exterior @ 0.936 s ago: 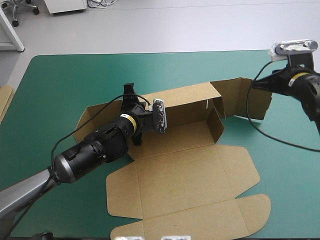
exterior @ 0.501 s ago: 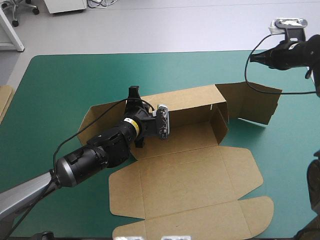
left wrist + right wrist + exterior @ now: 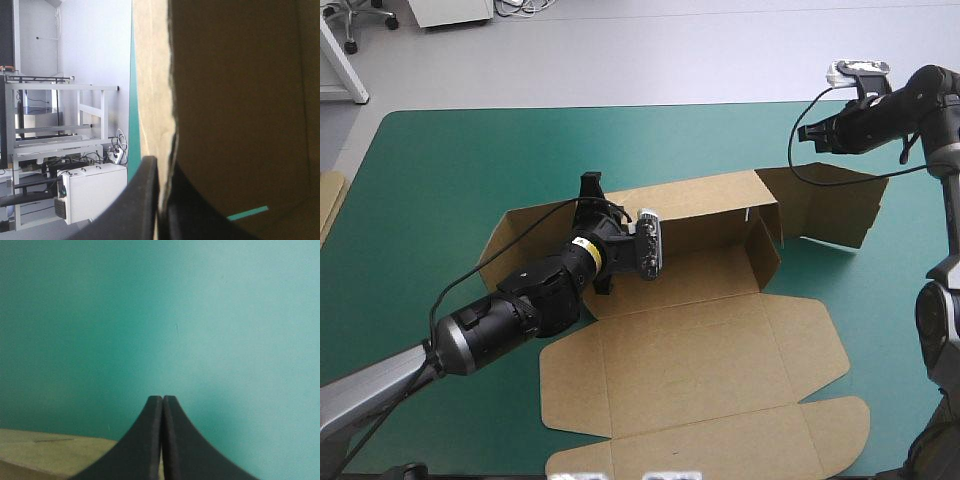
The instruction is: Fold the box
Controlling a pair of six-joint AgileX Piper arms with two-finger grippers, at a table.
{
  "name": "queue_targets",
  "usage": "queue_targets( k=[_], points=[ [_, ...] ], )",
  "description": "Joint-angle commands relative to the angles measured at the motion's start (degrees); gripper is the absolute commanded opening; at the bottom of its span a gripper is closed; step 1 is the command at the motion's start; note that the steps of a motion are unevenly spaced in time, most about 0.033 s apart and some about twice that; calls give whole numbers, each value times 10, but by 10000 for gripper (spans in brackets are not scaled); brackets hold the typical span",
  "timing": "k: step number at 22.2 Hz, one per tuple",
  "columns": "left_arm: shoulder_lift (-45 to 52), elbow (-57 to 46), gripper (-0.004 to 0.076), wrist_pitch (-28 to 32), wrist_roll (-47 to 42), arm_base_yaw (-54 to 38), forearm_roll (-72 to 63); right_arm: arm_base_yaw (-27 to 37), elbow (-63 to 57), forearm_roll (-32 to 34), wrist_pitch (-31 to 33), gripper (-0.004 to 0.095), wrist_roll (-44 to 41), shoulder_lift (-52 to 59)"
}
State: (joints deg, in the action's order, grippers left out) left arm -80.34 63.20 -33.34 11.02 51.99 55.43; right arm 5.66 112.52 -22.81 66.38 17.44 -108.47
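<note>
Brown box (image 3: pixel 700 350) half raised on the teal-green tabletop (image 3: pixel 440 170), left jaws pinched on its upright rear wall (image 3: pixel 240 100), right jaws pressed together empty above the tabletop, end flap (image 3: pixel 830 205) just beside them

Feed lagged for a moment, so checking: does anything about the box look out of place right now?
On the box, the right end flap splays outward past the tray instead of being tucked in, standing loose. The right gripper hovers beyond it, jaws shut on nothing.
</note>
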Motion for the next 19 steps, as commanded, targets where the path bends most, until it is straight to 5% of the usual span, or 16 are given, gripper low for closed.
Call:
queue_targets(
  k=[1,10,19],
  points=[
    [14,13,-10,37,-13,6,8,3,-25,-31,-2,-20,21,47],
    [-6,13,-10,37,-13,6,21,19,-244,-93,-65,-20,93,183],
    [-10,13,-10,38,-13,6,23,25,-442,-212,-159,-20,250,291]
  ],
)
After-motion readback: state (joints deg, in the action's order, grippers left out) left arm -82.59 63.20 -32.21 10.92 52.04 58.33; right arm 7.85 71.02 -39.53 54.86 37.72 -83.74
